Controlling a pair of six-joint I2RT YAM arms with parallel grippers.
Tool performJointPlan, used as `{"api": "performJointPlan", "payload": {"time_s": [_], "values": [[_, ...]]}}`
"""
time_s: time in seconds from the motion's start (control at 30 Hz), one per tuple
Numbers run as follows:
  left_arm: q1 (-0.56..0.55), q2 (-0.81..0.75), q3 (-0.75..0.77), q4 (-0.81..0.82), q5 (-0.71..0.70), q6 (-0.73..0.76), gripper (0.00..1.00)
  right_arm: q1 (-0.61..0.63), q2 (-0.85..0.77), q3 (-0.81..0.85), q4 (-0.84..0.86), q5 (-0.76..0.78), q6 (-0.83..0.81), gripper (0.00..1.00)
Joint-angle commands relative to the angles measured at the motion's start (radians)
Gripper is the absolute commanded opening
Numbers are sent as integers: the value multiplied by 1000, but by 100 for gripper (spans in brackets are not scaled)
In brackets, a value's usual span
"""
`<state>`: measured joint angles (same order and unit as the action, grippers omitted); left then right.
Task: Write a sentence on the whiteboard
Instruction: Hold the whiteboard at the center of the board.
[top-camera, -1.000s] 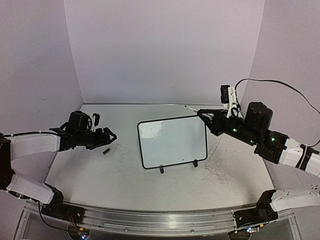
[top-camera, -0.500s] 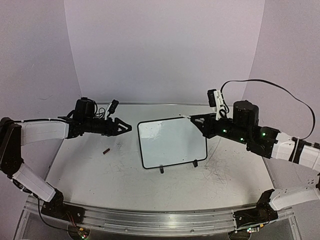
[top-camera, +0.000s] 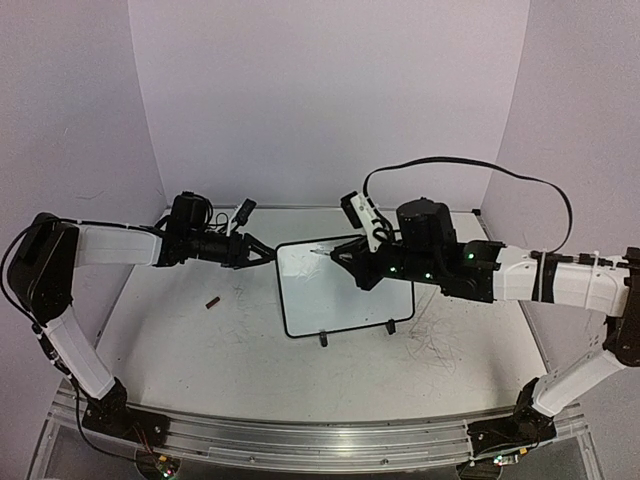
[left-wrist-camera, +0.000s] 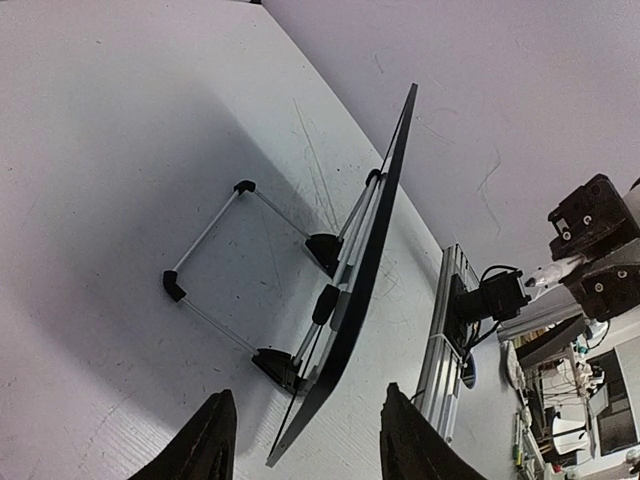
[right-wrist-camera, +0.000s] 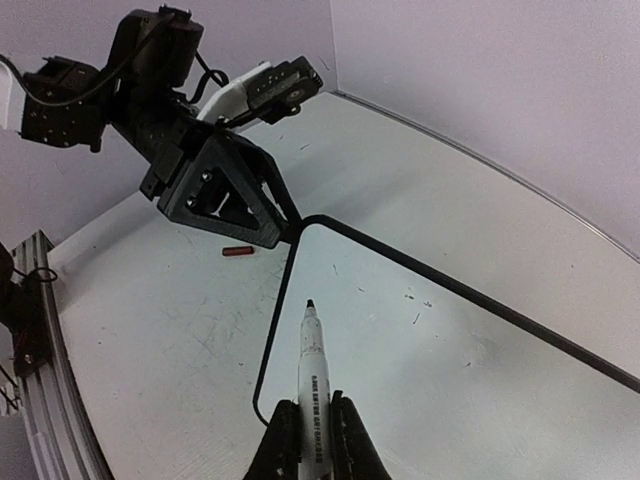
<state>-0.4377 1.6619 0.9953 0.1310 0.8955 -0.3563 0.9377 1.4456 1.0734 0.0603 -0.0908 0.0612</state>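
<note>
The whiteboard (top-camera: 345, 290) stands propped on the table, black-framed, its face (right-wrist-camera: 450, 340) bare except for a few small specks; no sentence shows on it. My left gripper (top-camera: 265, 254) is at the board's top-left corner. In the left wrist view its jaws are open, one on each side of the board's edge (left-wrist-camera: 375, 250), with gaps on both sides. My right gripper (right-wrist-camera: 312, 430) is shut on a white marker (right-wrist-camera: 312, 370). The marker's black tip hovers just above the board's upper-left area. From above, the marker (top-camera: 325, 253) points left over the board.
A small dark red cap-like piece (top-camera: 212, 301) lies on the scuffed tabletop (top-camera: 250, 350), left of the board. The board's wire stand (left-wrist-camera: 215, 255) reaches out behind it and two black feet (top-camera: 323, 340) stick out in front. Walls close in on three sides.
The left arm has swung right from near the cap to the board's top-left corner, its jaws narrowing. The right arm has moved left across the board with the marker.
</note>
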Motion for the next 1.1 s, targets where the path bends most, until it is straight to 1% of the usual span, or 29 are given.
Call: {"api": "performJointPlan", "payload": {"time_s": [0.0, 0.07, 0.13, 0.3, 0.53, 0.73, 1.07], "values": [[-17, 13, 51, 77, 56, 14, 46, 7, 44, 67, 44, 66, -123, 0], [-18, 26, 59, 79, 62, 13, 38, 7, 41, 50, 70, 52, -135, 0], [-17, 46, 76, 80, 71, 7, 33, 7, 33, 23, 99, 41, -144, 0], [-18, 78, 103, 108, 102, 5, 26, 7, 23, -17, 135, 45, -137, 0], [-28, 80, 79, 149, 98, -4, 17, 9, 0, -47, 154, 41, -106, 0], [-33, 86, 85, 151, 94, -10, 14, 29, 13, -60, 164, 124, -104, 0], [-37, 85, 83, 151, 82, -6, 11, 55, 45, -57, 220, 127, -112, 0]]}}
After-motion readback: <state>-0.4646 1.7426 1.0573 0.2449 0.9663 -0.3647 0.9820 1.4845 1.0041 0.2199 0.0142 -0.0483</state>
